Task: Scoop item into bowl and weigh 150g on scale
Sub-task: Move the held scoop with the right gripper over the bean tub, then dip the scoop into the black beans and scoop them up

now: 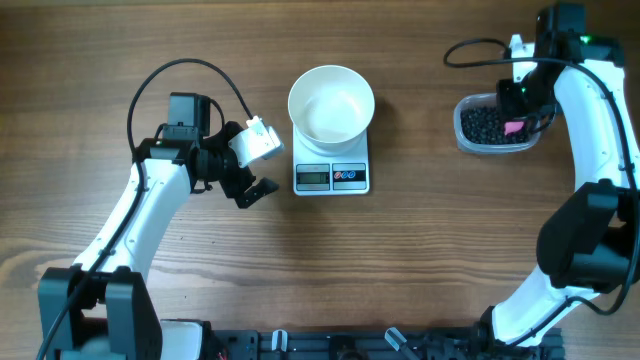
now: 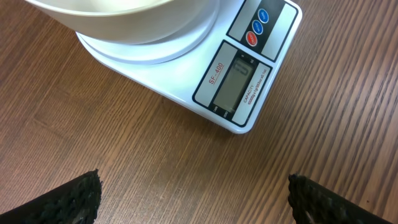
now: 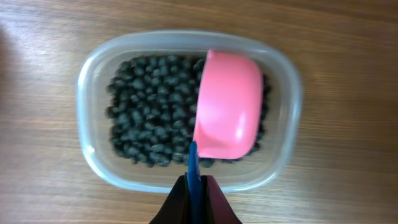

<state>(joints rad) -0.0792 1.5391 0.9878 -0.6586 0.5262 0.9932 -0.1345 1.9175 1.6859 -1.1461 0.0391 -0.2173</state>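
The white bowl (image 1: 331, 103) stands empty on the white scale (image 1: 331, 176), whose grey display (image 2: 235, 83) and red and blue buttons face the table's front. The item, a dark heap of beads (image 3: 149, 121), fills a clear plastic tub (image 1: 493, 124) at the right. My right gripper (image 3: 195, 182) is shut on the blue handle of a pink scoop (image 3: 227, 104), whose cup hangs over the beads in the tub. My left gripper (image 1: 250, 185) stands open just left of the scale; its fingertips (image 2: 74, 196) are wide apart over bare wood.
Brown wooden tabletop (image 1: 420, 260) all around. Cables loop above each arm, near the left one (image 1: 170, 75) and the right one (image 1: 475, 50). A dark rail (image 1: 380, 345) runs along the front edge.
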